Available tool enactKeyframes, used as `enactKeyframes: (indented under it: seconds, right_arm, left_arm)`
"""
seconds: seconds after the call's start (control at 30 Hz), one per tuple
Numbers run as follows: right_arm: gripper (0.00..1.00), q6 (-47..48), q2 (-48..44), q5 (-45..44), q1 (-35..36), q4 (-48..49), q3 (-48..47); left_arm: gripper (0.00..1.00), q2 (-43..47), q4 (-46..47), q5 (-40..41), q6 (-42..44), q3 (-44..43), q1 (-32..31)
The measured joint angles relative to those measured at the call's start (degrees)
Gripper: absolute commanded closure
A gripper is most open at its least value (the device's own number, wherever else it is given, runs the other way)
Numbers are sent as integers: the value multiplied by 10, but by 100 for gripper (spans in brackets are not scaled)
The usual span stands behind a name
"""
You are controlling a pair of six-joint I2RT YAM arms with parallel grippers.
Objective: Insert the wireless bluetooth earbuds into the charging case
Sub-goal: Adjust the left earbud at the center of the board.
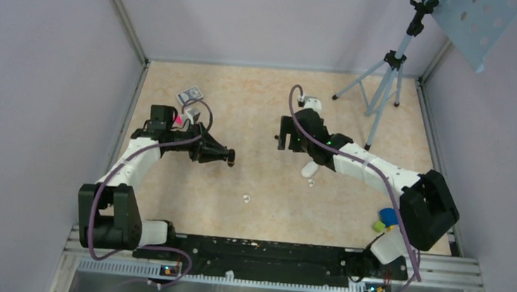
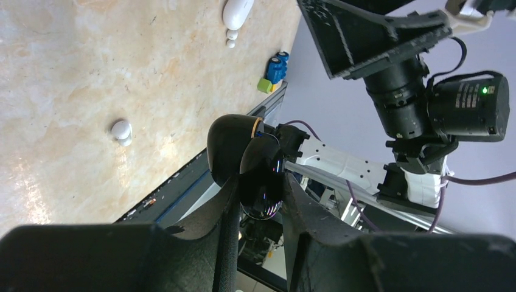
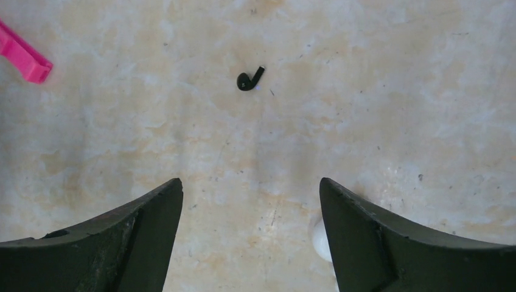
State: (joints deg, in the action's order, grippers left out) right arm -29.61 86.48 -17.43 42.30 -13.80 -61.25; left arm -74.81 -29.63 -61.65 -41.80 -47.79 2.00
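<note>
While the left gripper (image 2: 260,182) is pinched nearly closed on a glossy black rounded object (image 2: 240,149) that I can't identify, the right gripper (image 3: 249,185) hangs over the table (image 3: 377,109) with its jaws spread wide and nothing between them, a black bud (image 3: 248,79) lying ahead of it. From above I see the case (image 1: 308,169) lying just beside the right arm, one white bud (image 1: 311,183) just beside its near end. The other bud (image 1: 245,200) lies well apart, nearer mid-table between the two arms.
</note>
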Motion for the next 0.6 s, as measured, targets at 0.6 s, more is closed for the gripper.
enactKeyframes:
  seconds: [0.6]
  right_arm:
    - [55, -22, 357, 1, -17, -134, -342]
  left_arm:
    - [100, 16, 0, -5, 3, 2, 0]
